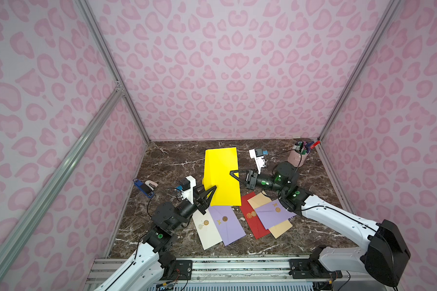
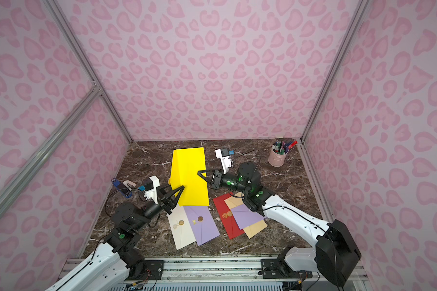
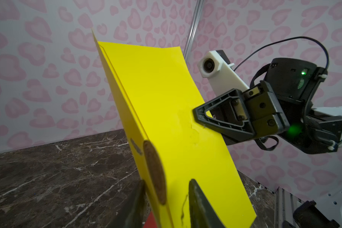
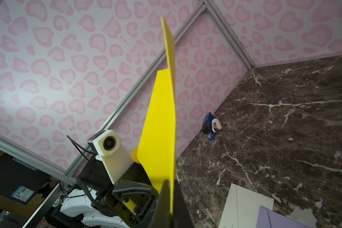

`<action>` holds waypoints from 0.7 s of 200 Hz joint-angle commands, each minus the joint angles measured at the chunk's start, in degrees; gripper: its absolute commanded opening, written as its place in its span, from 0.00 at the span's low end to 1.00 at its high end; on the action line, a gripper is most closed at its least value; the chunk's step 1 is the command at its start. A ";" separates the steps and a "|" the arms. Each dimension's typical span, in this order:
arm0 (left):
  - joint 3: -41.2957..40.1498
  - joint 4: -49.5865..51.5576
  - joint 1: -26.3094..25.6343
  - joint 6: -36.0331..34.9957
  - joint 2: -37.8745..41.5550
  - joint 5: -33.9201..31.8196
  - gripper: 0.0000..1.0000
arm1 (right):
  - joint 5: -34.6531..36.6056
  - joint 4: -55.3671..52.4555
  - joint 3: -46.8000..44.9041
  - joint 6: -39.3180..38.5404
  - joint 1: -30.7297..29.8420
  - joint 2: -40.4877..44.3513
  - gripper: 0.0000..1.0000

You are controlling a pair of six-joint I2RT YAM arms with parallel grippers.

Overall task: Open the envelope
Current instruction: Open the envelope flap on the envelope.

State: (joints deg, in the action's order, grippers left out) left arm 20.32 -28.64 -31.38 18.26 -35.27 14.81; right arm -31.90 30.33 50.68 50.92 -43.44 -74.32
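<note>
R jaws clamp envelope (image 1: 220, 173), L jaws straddle, maybe gripping.

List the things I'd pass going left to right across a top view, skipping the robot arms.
blue tool → yellow envelope → red envelope → pen cup

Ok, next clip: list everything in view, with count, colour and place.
yellow envelope: 1, yellow, held up mid-table
purple envelopes: 2, lilac, near front
white envelope: 1, cream, beside one purple
tan envelope: 1, tan, front pile
red envelope: 1, red, under the tan
cup: 1, pink, far corner, holds pens
small tool: 1, blue-white, by side wall
table: 1, dark marble
left hand: 1, black, at yellow envelope's lower edge
right hand: 1, black, pinching its side
</note>
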 commanded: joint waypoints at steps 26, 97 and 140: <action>0.32 -2.24 0.53 0.99 1.22 2.12 0.10 | -0.51 2.63 0.48 -0.29 0.03 0.29 0.00; -0.01 0.56 0.61 0.76 4.00 -2.57 0.27 | -0.37 2.29 0.91 -0.64 0.20 0.92 0.00; 0.10 2.86 0.61 0.26 5.09 -4.78 0.13 | -1.37 3.15 0.91 -0.12 0.21 1.11 0.00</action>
State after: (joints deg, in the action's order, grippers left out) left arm 20.03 -27.44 -30.76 19.29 -29.89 11.64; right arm -32.18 31.05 51.09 50.74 -43.27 -73.52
